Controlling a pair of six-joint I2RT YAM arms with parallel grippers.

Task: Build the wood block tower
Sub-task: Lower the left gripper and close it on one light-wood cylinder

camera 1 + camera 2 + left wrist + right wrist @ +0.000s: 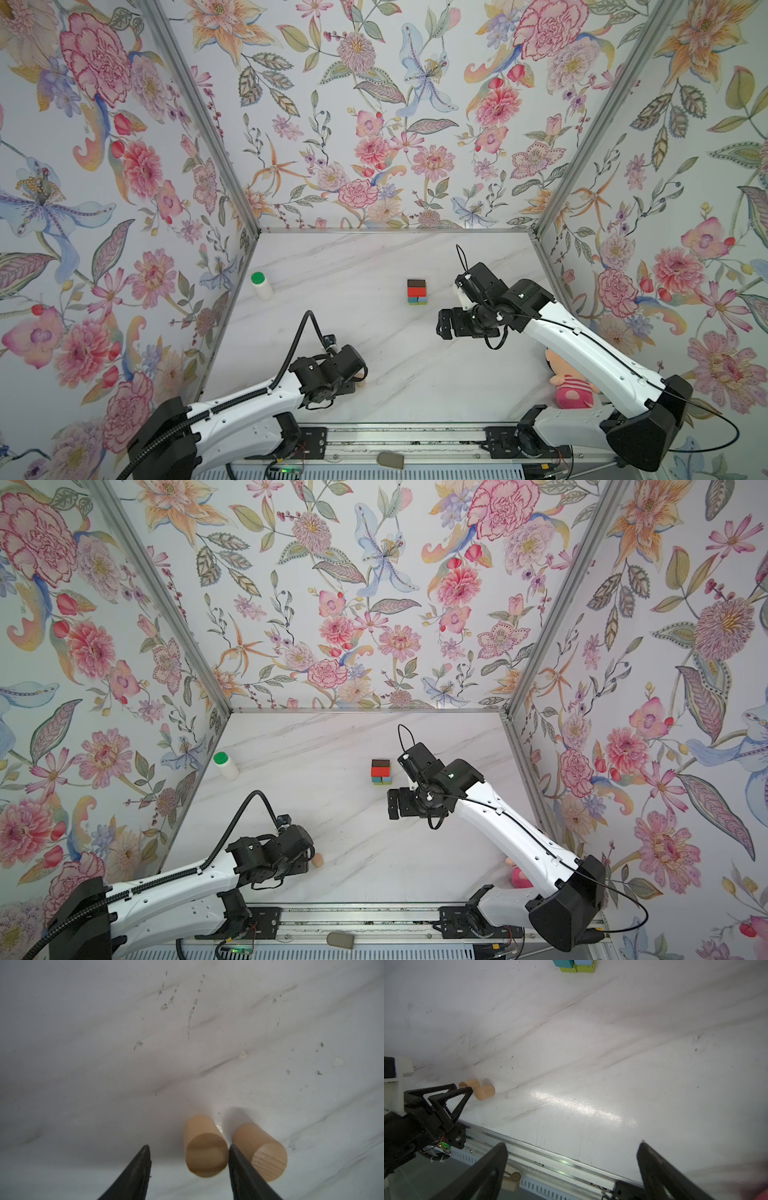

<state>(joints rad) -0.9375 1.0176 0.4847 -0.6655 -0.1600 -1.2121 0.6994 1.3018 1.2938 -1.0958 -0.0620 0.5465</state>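
Block tower [417,292]: stands mid-tabletop [353,257] in four layers, with a lime-green base, a teal and light-blue pair, a red oblong, and a dark-brown oblong on top.
Tan cylinder [204,1147]: standing near left, between the parted fingers of the left gripper [189,1146], not clamped.
Second cylinder [264,1153]: just beside it, outside the fingers.
Right gripper [572,1144]: spread wide, empty, near right of the tower.

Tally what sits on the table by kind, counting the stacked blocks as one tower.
Tower: 1
Tan cylinders: 2
Bottle: 1
Doll: 1
Total: 5
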